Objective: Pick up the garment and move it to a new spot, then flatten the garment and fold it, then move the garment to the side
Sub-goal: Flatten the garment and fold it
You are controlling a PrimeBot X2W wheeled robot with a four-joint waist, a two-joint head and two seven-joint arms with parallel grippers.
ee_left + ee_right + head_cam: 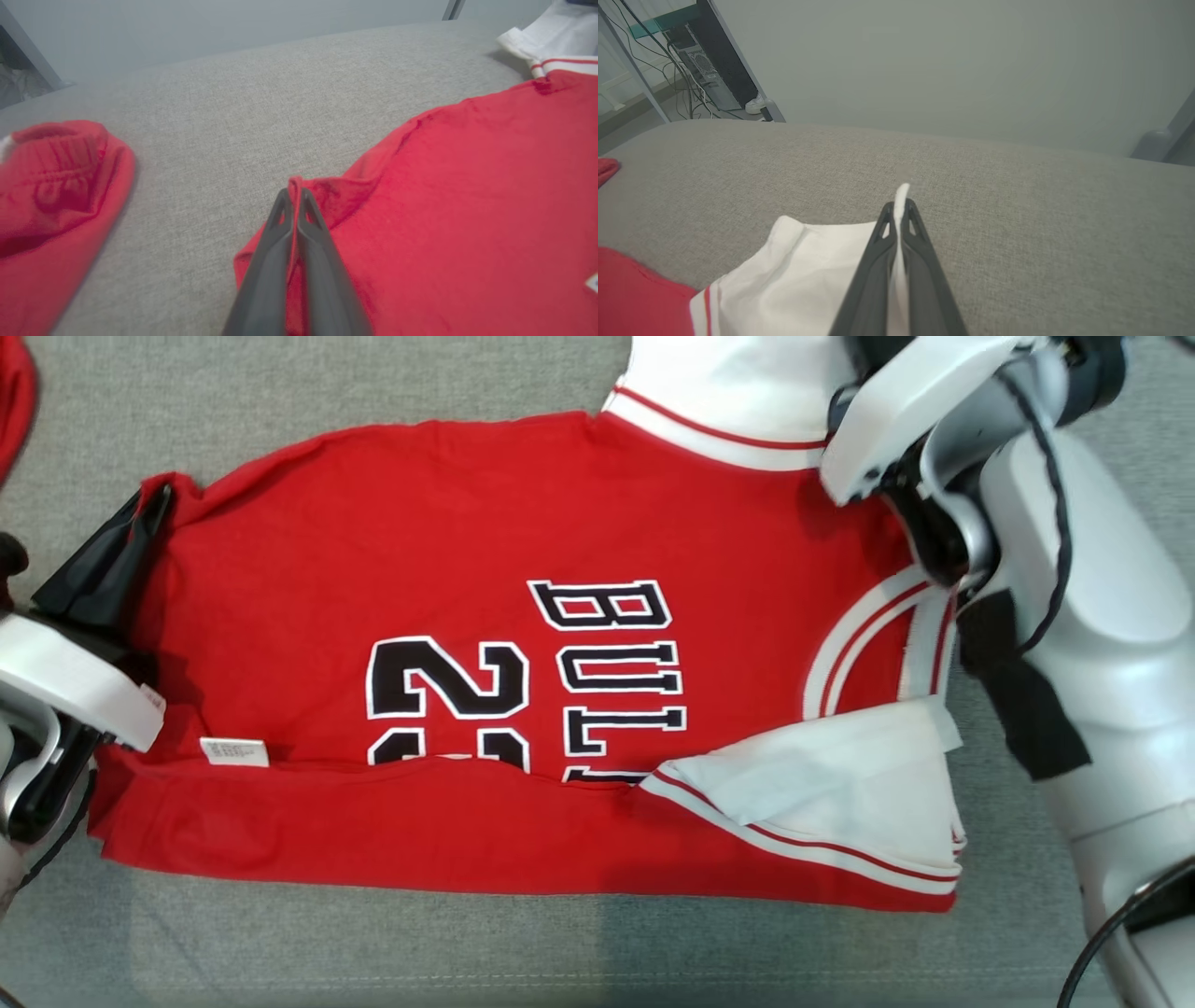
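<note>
The garment point(448, 541) is a red jersey with white sleeves and black lettering, lying sideways on the grey cushion, its near edge folded over. My left gripper point(293, 196) is shut on the jersey's red hem corner point(322, 191); in the head view it sits at the far left point(149, 509). My right gripper point(899, 207) is shut on the edge of the white sleeve point(803, 270), a strip of white cloth standing between its fingers. In the head view the right wrist point(896, 420) hangs over that sleeve point(738, 383) at the top right.
A second red cloth point(46, 196) lies to the left of the jersey, also glimpsed at the head view's top-left corner point(14, 401). The grey cushion point(373, 943) stretches around the jersey. A grey wall and a computer tower point(710, 60) stand beyond the cushion.
</note>
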